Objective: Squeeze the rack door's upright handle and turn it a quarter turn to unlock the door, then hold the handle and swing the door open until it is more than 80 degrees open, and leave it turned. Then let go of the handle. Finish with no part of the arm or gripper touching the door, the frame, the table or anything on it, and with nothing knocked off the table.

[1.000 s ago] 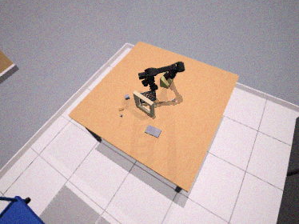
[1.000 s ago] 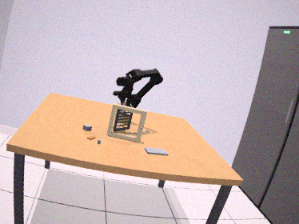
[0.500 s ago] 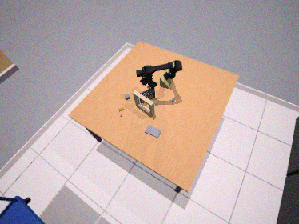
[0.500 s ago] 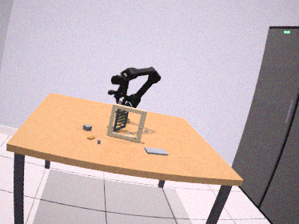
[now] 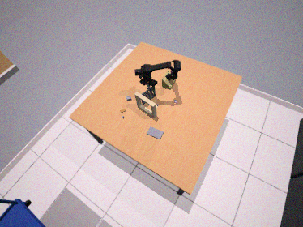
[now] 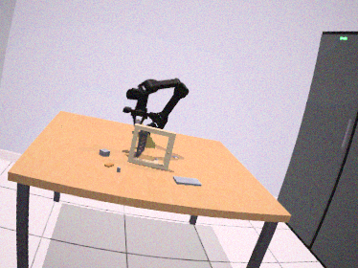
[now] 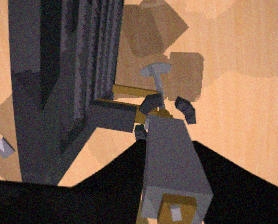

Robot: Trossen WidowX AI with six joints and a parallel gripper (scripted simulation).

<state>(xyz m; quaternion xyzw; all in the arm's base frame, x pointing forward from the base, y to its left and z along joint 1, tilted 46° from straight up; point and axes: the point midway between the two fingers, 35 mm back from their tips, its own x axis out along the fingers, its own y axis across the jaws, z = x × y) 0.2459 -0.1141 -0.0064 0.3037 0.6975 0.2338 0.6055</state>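
The pale door frame (image 5: 146, 99) (image 6: 169, 151) stands upright on the table (image 5: 194, 146) (image 6: 72, 182). The dark slatted door (image 5: 149, 92) (image 6: 142, 144) (image 7: 92, 55) is swung well out of the frame on the arm's side; its exact angle cannot be told. The handle, a long grey block (image 7: 172, 155) with an ochre end, stands off the door on a short dark arm and looks turned. My gripper (image 7: 167, 147) is shut on the handle, with a dark fingertip on either side of it. The top and exterior views show the gripper only small, above and beside the door.
A grey slab (image 5: 155, 133) (image 6: 187, 181) lies in front of the frame. A blue-grey block (image 5: 129, 98) (image 6: 104, 152), an orange piece (image 5: 122, 111) (image 6: 109, 165) and a tiny cube (image 5: 122, 117) (image 6: 119, 169) lie to one side. A green object (image 5: 168, 82) stands by the arm.
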